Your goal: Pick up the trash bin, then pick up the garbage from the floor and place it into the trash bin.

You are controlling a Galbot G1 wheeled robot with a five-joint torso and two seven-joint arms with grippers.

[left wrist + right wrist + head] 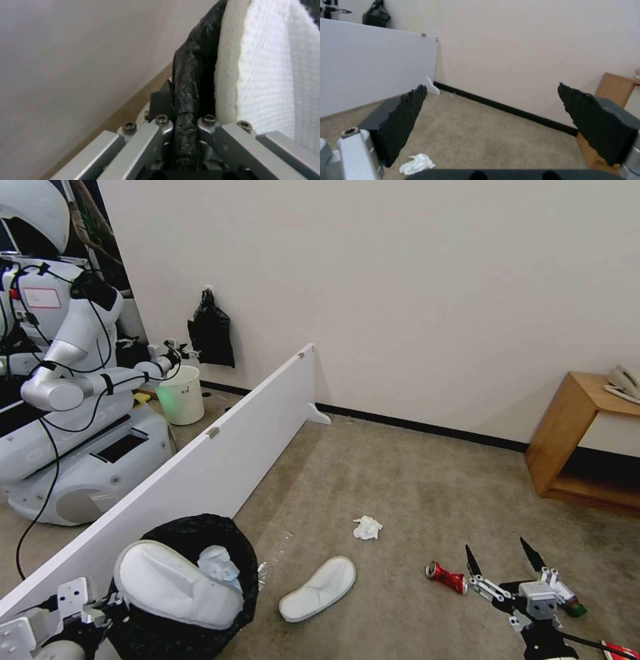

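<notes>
The trash bin [200, 533], lined with a black bag, is at the lower left of the head view. It holds one white slipper [170, 583] and a tissue [219, 565]. My left gripper [107, 607] is shut on the bin's bag-covered rim [185, 117], with the slipper [266, 75] just beside the rim. A second slipper [318, 588], a crumpled tissue [367, 527] and a crushed red can [447, 577] lie on the carpet. My right gripper [497, 550] is open and empty, just right of the can. It partly hides a green-capped bottle [575, 608]. The tissue [417, 163] lies ahead and to the left of the right gripper [491, 87].
A low white partition [220, 453] runs along the left. Behind it are another robot [73, 380] with a plain white bin [181, 395], and a black bag [211, 330] on the wall. A wooden shelf [587, 440] stands at the right. A red packet [620, 650] lies at the bottom right.
</notes>
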